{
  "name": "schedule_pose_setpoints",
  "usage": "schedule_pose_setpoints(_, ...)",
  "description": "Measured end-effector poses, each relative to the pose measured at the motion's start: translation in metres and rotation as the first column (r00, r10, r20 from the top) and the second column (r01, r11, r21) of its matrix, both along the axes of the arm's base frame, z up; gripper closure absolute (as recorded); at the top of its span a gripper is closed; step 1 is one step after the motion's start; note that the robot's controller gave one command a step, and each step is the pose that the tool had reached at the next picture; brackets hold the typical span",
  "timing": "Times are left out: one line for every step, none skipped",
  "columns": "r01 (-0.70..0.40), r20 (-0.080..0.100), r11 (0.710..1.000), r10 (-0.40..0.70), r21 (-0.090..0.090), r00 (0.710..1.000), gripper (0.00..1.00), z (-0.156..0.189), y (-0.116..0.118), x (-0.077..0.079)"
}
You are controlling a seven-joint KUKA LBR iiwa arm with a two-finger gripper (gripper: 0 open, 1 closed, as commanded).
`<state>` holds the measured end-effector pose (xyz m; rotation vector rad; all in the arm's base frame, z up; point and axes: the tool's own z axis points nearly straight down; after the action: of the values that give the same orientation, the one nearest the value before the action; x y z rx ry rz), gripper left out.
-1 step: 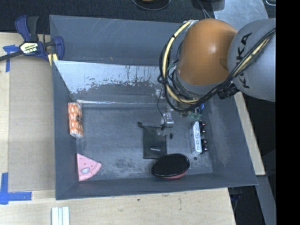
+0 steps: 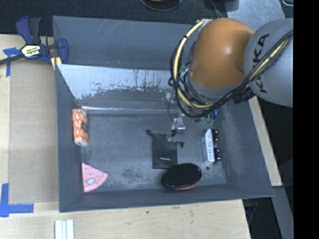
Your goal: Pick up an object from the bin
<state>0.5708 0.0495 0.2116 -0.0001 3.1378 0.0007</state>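
My gripper (image 2: 178, 125) hangs below the orange wrist cover, in the middle of the bin toward the right. Just in front of it a flat black square pad (image 2: 164, 152) lies on the floor, its far edge under the gripper's tip. A black oval case with a red rim (image 2: 181, 176) rests against the bin's near wall, right in front of the pad. To the right of the gripper lies a slim white and black device (image 2: 210, 146), lengthwise along the right wall. Nothing shows held in the gripper.
A clear tube with an orange pattern (image 2: 79, 127) lies along the left wall. A pink wedge (image 2: 92, 177) sits in the near left corner. Bare floor stretches between these and the black pad. The arm and its cables cover the bin's far right corner.
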Motion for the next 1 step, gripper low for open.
schedule_pose_setpoints(0.258,-0.011,0.966,-0.258,-0.004,0.966,0.00,-0.0765,-0.0356,0.0097)
